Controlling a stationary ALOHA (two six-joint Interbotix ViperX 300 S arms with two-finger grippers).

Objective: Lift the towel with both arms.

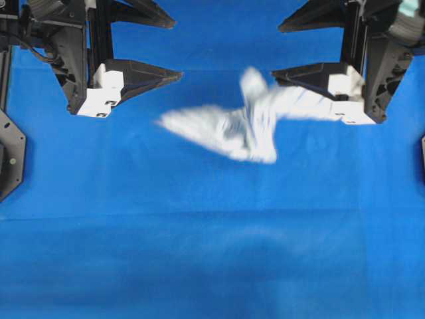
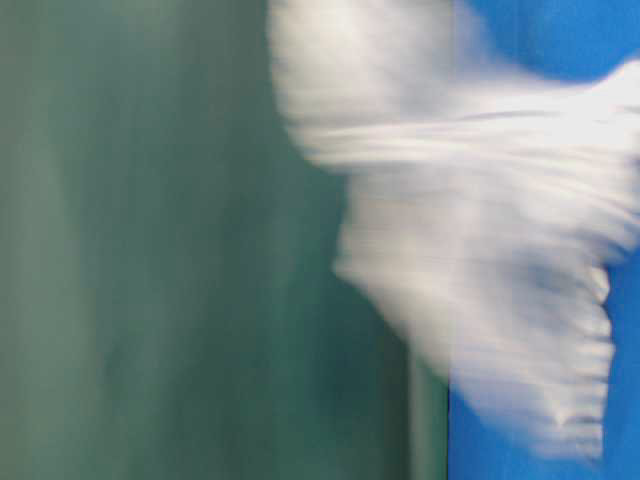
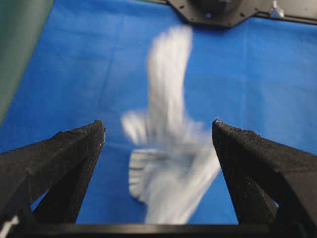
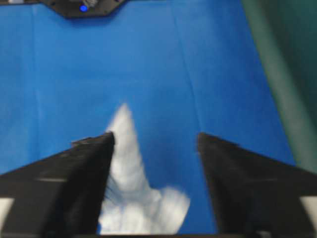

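The towel (image 1: 232, 126) is a white striped cloth, smeared by motion blur, in the air above the blue table covering (image 1: 212, 252) between the two arms. One end reaches towards the lower finger of my right gripper (image 1: 276, 50). My left gripper (image 1: 177, 50) is open and apart from the towel. In the left wrist view the towel (image 3: 168, 148) lies ahead between the open fingers of the left gripper (image 3: 157, 124). In the right wrist view the towel (image 4: 133, 198) shows beside the left finger of the open right gripper (image 4: 155, 135). I cannot tell whether it touches. It fills most of the right half of the table-level view (image 2: 480, 250).
A green wall (image 2: 150, 250) borders the table, also seen in the right wrist view (image 4: 287, 74). The opposite arm's black base shows at the far edge in each wrist view (image 3: 223, 10) (image 4: 79, 7). A black mount (image 1: 10, 159) stands at the left table edge.
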